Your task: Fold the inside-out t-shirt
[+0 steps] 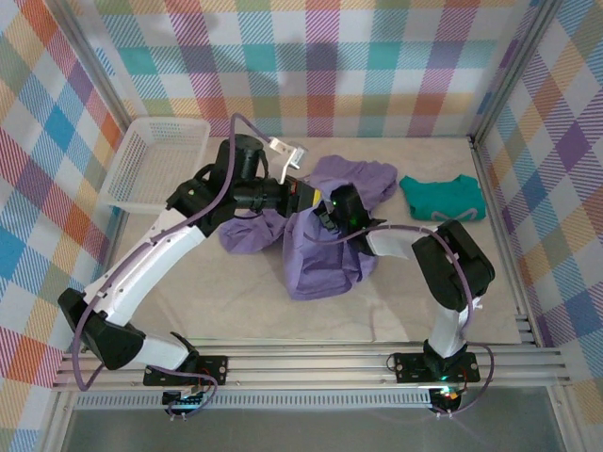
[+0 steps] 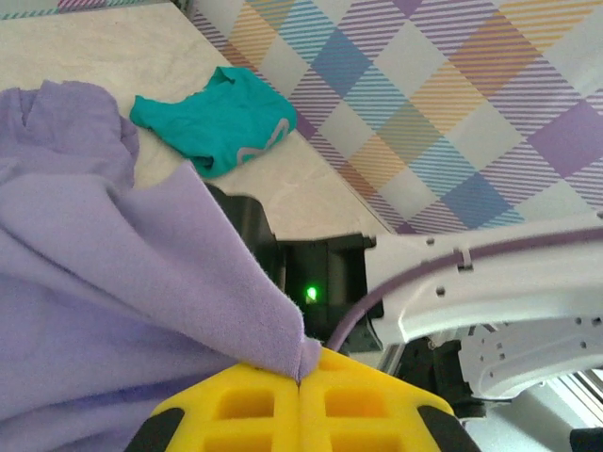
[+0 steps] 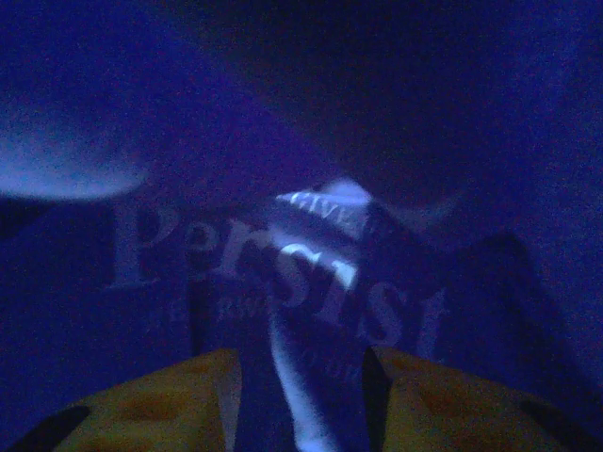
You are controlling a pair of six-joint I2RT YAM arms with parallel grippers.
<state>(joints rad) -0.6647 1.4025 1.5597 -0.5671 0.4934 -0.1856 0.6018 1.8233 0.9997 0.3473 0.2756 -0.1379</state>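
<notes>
The inside-out t-shirt [image 1: 320, 259], lavender, is bunched at the middle of the table, with part of it raised between the two arms. My left gripper [image 1: 316, 198] holds it from the left. In the left wrist view the yellow jaws [image 2: 301, 372] are shut on an edge of the shirt [image 2: 94, 282]. My right arm [image 1: 443, 264] reaches left into the shirt, its wrist [image 1: 349, 209] half covered by cloth. The right wrist view is dark inside the shirt. A fold with white lettering [image 3: 311, 273] fills the gap between the fingers [image 3: 188, 386] of the right gripper [image 3: 301, 363].
A white mesh basket [image 1: 155, 160] stands at the back left. A smaller teal garment [image 1: 443, 196] [image 2: 217, 122] lies at the back right, near the checked wall. Metal frame rails [image 1: 311, 363] run along the near edge.
</notes>
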